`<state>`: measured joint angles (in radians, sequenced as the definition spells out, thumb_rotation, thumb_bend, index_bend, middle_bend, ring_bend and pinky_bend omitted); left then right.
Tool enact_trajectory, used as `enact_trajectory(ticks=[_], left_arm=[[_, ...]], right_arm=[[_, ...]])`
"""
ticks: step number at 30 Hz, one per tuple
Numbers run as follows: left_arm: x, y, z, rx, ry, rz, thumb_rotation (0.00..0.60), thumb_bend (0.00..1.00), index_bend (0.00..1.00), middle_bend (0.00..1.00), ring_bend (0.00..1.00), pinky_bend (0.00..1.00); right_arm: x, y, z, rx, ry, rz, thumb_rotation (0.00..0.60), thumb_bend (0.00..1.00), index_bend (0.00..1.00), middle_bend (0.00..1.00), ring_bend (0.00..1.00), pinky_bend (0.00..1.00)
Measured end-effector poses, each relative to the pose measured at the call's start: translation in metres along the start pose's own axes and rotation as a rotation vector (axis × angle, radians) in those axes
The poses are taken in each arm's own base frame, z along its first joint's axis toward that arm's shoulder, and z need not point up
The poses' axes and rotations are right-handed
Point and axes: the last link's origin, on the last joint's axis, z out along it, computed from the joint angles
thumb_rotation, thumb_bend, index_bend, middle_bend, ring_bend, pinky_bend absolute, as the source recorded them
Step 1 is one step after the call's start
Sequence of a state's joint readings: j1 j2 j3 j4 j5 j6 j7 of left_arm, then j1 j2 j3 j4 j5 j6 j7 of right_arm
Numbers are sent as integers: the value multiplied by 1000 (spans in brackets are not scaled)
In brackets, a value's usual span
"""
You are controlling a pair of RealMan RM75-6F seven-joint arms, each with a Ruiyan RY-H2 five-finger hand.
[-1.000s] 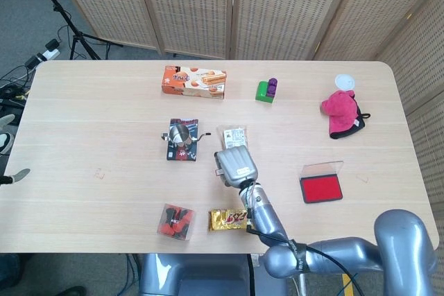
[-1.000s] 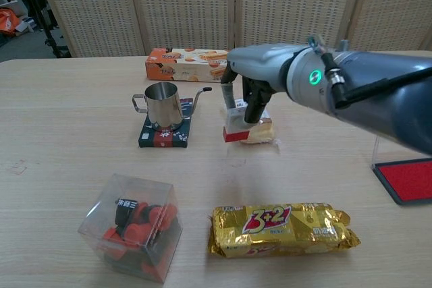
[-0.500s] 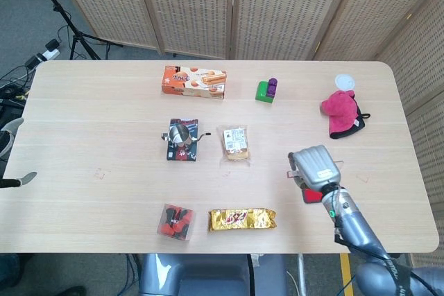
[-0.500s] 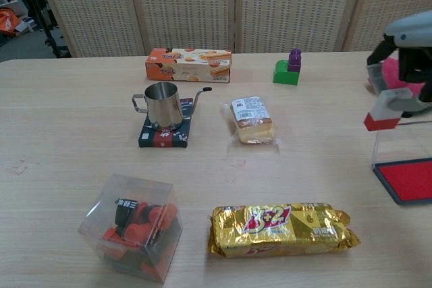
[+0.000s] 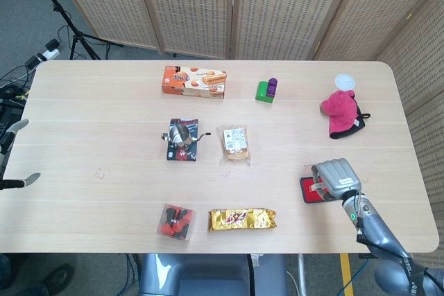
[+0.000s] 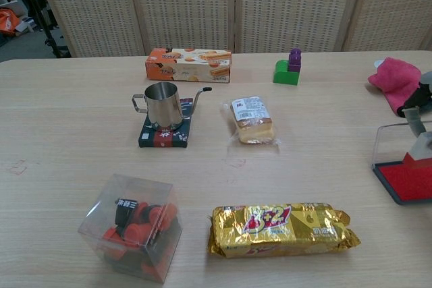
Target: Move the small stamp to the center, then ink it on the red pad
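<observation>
Right hand (image 5: 334, 177) lowered, grasping small stamp (image 6: 420, 150) beneath it, held above red pad (image 6: 407, 180)

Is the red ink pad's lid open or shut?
Open. The red ink pad shows bare red, its clear lid standing up behind; the small stamp is held above it.

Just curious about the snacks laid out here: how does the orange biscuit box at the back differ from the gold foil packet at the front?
The orange cardboard biscuit box is rigid with flat faces; the gold foil snack packet is soft, shiny and crinkled. The box lies at the far side of the table, the packet at the near edge. The box shows pictured biscuits, the packet a large "3+2". Both are long, lie flat, and neither is touched by a hand.
</observation>
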<state>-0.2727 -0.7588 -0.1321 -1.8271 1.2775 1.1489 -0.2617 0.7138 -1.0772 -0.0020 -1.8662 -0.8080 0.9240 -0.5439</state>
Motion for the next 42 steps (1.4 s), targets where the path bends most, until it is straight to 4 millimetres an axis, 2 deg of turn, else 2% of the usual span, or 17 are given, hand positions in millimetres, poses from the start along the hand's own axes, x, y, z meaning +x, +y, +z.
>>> enact_trajectory(ticks=[7, 42], left_arm=[[-1, 0, 1, 4, -1, 2, 600, 178, 0, 0, 0, 0], [-7, 3, 3, 7, -13, 22, 600, 178, 0, 0, 0, 0]], right_arm=[[-16, 8, 12, -33, -48, 67, 600, 569, 597, 965, 1000, 1000], [-40, 26, 34, -40, -1, 170, 600, 569, 597, 965, 1000, 1000]])
